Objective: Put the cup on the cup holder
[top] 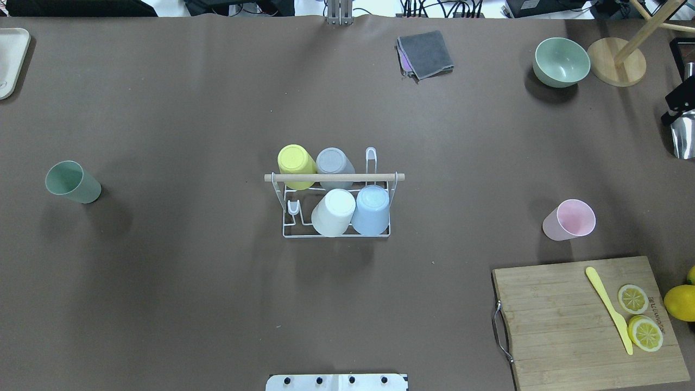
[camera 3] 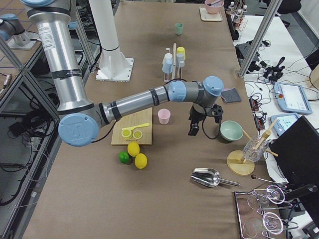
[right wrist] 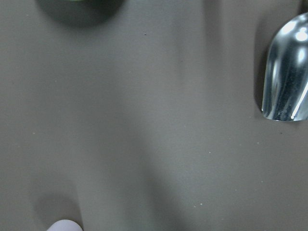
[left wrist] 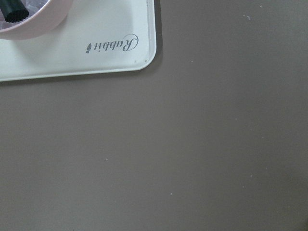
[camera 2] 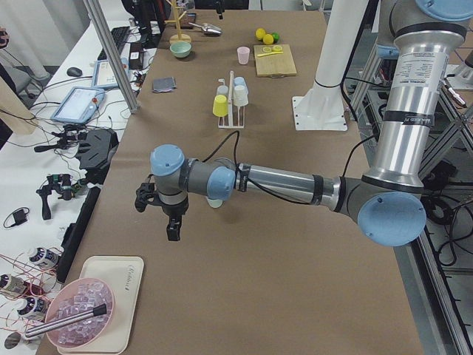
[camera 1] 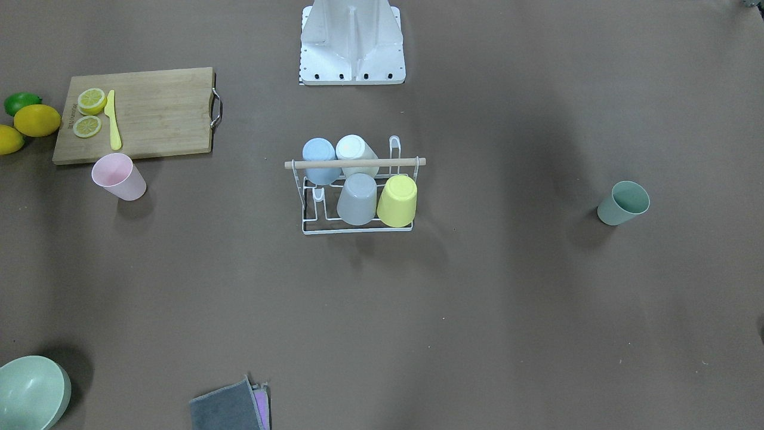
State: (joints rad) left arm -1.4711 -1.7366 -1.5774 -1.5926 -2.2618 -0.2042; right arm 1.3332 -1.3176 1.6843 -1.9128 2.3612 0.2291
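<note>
- Found only in the exterior left view: left fingers (camera 2: 173, 228), black. Point down above bare tabletop (camera 2: 244, 288), with a white tray (camera 2: 127, 285) and a pink bowl (camera 2: 74, 325) just past them on the camera's side.
- Found in the exterior right view and at the top edge of the exterior left view: right fingers (camera 3: 191, 130). Also point down, with the pink cup (camera 3: 164, 116) near on one side, a green bowl (camera 3: 231, 130) near on the other, and a metal scoop (camera 3: 207, 177) further towards the camera.
- Cannot tell for either pair whether spread or pressed together: too small and seen from the side.
- Nothing of the fingers in the wrist views, only tabletop, a tray corner lettered "Rabbit" (left) and the scoop's edge (right).
- Plain from the exterior left view: cup holder (top: 288, 235) at mid-tabletop, between the two pairs of fingers and well apart from both.
- Carries a wooden rod (top: 334, 177) across its top and four upturned cups: yellow (top: 296, 160), grey (top: 334, 162), white (top: 334, 212), blue (top: 372, 209).
- Green cup (top: 73, 182) upright on the tabletop, between left fingers and cup holder, touching neither.
- Pink cup upright too, well apart from the holder on the right fingers' side.
- Left arm (camera 2: 281, 181): stretched nearly level from a bent elbow (camera 2: 388, 218), wrist turned down.
- Right arm (camera 3: 134, 102): much the same, reaching level from its elbow (camera 3: 77, 130).
</note>
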